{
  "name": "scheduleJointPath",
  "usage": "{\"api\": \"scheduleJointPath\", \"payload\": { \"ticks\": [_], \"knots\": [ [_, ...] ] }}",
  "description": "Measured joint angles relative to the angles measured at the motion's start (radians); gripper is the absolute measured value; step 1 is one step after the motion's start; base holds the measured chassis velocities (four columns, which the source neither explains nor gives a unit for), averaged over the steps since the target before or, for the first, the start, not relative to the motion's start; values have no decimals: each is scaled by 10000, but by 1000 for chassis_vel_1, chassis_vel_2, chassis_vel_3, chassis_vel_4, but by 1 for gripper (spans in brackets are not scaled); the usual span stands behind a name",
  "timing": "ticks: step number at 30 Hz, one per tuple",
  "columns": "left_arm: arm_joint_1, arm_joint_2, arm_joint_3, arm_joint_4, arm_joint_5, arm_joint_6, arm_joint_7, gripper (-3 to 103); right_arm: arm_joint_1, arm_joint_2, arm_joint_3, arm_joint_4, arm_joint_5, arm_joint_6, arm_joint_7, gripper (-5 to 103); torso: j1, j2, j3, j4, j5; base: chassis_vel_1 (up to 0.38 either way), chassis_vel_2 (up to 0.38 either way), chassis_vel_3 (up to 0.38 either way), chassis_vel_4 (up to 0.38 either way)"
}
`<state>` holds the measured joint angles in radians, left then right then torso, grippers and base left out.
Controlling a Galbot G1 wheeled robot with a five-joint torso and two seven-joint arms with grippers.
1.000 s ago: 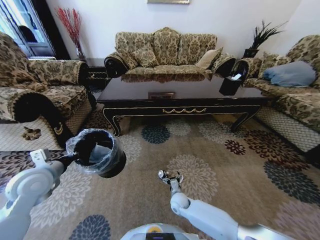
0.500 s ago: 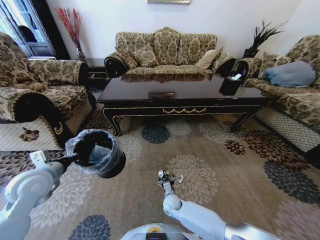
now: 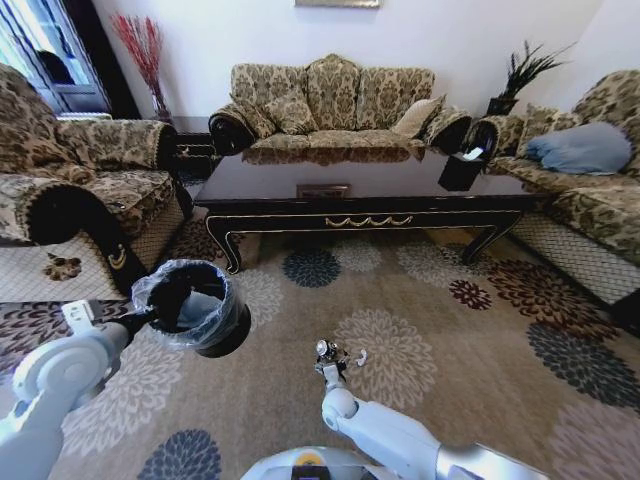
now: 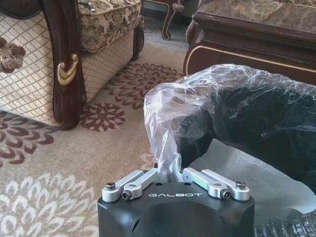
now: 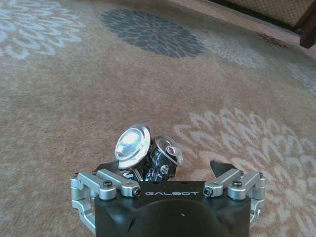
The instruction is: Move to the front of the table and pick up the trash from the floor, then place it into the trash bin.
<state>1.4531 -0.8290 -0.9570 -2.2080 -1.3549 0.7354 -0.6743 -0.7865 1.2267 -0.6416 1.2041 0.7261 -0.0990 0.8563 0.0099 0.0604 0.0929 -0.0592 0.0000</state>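
1. While the left gripper [image 4: 170, 169] is clenched on the rim of the black trash bin [image 3: 229, 334], pinching its clear liner bag [image 4: 168, 118] too, the bin hangs at the robot's left side, near the armchair [image 3: 90, 190] and short of the dark coffee table [image 3: 370, 180].
2. The right gripper [image 5: 163, 169] is low over the patterned carpet [image 5: 74, 74], in front of the table. Its jaws stand apart.
3. The shiny silver-and-dark crushed can lies between these jaws. It is against one finger, and a gap shows on the other side. I judge it is not yet clamped.
4. To do this grasp well, centre the can between the fingers before closing; otherwise it may roll or be pushed out.
5. Close slowly and low, so that the pads meet the can at its middle. A crushed can is light and slippery.
6. Lift only when the can is firmly held.
7. Hold the bin level and steady, with its mouth open upward.
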Motion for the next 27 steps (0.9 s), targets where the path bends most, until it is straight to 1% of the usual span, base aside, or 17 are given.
{"api": "scheduleJointPath", "payload": {
  "ticks": [9, 16, 26, 27],
  "knots": [
    [-10, 74, 0, 41, -6, -1, -3, 2, 26, 184, 221, -552, 55, 45, -24, 100, 0, 0, 0, 0, 0, 0, 0, 0, 0],
    [-27, 82, 35, 61, -6, 0, -10, 2, 37, 289, 386, -986, -110, 28, -96, 100, 1, 0, 0, -1, 0, 0, 0, 0, 0],
    [-6, 101, 34, 59, -5, -1, -24, 2, 61, 493, 599, -1584, -306, 127, -382, 100, 0, 0, 0, -1, 0, 0, 0, 0, 0],
    [-2, 101, 34, 59, -5, 0, -24, 2, 66, 511, 622, -1632, -333, 171, -433, 103, 0, 0, 0, -1, 0, 0, 0, 0, 0]
  ]
}}
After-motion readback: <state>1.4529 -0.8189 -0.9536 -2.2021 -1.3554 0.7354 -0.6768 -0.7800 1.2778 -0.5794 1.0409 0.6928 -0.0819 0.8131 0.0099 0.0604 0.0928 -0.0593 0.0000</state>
